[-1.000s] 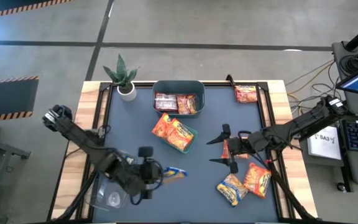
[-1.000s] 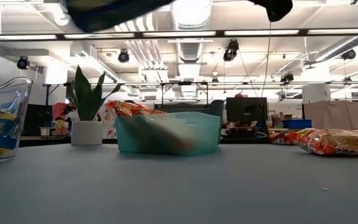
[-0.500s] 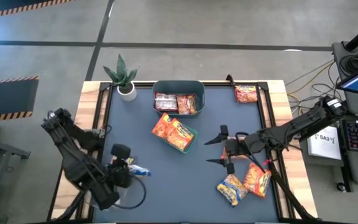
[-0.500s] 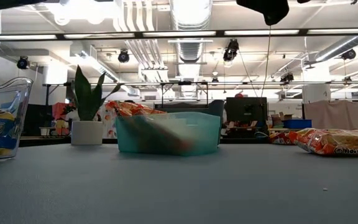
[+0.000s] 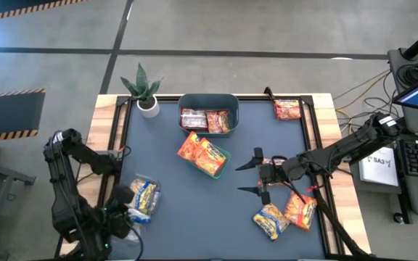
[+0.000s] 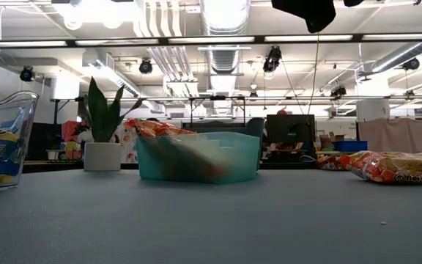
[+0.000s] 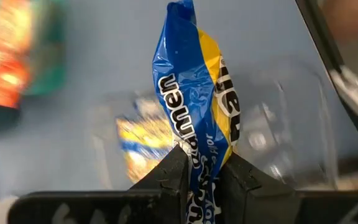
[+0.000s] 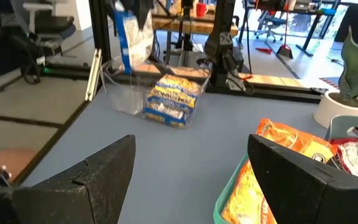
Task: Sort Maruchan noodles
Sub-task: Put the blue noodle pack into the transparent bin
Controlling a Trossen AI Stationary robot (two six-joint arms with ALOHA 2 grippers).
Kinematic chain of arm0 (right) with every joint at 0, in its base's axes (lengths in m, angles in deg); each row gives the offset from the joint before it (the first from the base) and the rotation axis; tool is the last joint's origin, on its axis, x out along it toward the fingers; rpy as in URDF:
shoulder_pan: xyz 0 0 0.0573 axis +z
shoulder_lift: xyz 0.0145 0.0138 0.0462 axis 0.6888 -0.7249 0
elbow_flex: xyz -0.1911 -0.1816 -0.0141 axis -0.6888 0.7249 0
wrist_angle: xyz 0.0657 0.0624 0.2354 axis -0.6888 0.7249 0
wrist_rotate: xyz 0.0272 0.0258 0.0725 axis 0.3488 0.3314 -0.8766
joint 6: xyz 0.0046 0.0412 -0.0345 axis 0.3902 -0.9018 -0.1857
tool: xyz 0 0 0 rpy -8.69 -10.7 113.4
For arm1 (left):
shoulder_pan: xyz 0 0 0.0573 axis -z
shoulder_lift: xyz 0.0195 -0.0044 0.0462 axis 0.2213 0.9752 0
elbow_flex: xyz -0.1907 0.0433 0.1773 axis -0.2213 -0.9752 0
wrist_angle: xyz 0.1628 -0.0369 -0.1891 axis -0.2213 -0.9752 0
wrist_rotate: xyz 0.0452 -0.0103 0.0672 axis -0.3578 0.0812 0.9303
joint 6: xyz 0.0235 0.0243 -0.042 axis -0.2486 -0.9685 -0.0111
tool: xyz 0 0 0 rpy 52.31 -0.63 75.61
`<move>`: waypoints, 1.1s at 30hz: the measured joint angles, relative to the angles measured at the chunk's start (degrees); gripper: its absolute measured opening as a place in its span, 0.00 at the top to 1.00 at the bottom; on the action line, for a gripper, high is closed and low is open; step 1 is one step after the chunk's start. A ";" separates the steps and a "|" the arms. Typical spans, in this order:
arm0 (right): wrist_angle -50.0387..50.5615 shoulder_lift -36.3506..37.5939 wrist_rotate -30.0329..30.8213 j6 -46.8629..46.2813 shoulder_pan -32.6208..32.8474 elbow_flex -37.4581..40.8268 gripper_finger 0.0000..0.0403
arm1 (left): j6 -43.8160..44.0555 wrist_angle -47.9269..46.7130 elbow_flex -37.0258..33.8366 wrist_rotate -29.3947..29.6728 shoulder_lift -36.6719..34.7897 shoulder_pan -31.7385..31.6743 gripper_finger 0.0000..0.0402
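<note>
My left gripper (image 7: 204, 162) is shut on a yellow-and-blue noodle packet (image 7: 194, 81) and holds it above the near side of a clear tub (image 8: 160, 93). In the high view this gripper (image 5: 125, 212) is near the table's near left corner. Yellow-and-blue packets (image 5: 144, 196) lie in the clear tub. My right gripper (image 5: 252, 177) hovers open over the table's right half, beside two orange packets (image 5: 285, 210) lying flat. Orange packets (image 5: 203, 154) fill a green tray. Dark red packets (image 5: 207, 119) lie in a grey-teal tub. My left gripper pinches the yellow-and-blue packet by one end (image 7: 199, 146) between its two fingers, which close on its flat faces. The packet (image 8: 126, 34) hangs upright below the gripper, lifted clear above the clear tub. How far back between the fingers it reaches does not show.
A potted plant (image 5: 145, 90) stands at the far left corner. One more packet (image 5: 287, 109) lies at the far right corner. A black frame runs round the table's edges. The low view shows bare tabletop between the clear tub (image 6: 2, 139) and the green tray (image 6: 196, 155).
My left gripper has carried the yellow-and-blue packet from the table's near middle toward the left edge, ending above the clear tub, with the arm swinging back to the near left corner. My right gripper has drifted slightly toward the left and stayed open.
</note>
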 joint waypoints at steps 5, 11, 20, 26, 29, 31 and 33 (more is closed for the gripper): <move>-0.24 -1.17 0.02 -0.19 -0.03 -0.20 0.26 | 5.04 0.61 -5.62 -3.49 0.00 3.04 0.91; -0.48 -1.79 0.00 -0.19 -0.11 -0.97 0.25 | 5.32 7.40 -12.22 -3.40 0.00 3.45 0.91; -0.59 -1.73 -0.01 -0.19 -0.11 -1.18 0.26 | 5.74 17.24 -18.20 -4.44 -0.02 3.45 0.91; -0.78 -1.73 0.02 0.07 -0.11 -1.18 0.26 | 5.74 20.07 -20.46 -5.48 -0.02 3.45 0.91; -0.95 -1.73 0.02 0.20 -0.11 -1.18 0.26 | 5.75 21.23 -21.45 -7.89 -0.02 3.45 0.91; -1.02 -1.73 0.02 0.22 -0.11 -1.18 0.26 | 5.76 22.18 -22.03 -10.04 -0.02 3.45 0.91; -1.02 -1.73 0.04 0.22 -0.11 -1.18 0.26 | 5.74 22.99 -22.12 -11.33 -0.02 3.47 0.91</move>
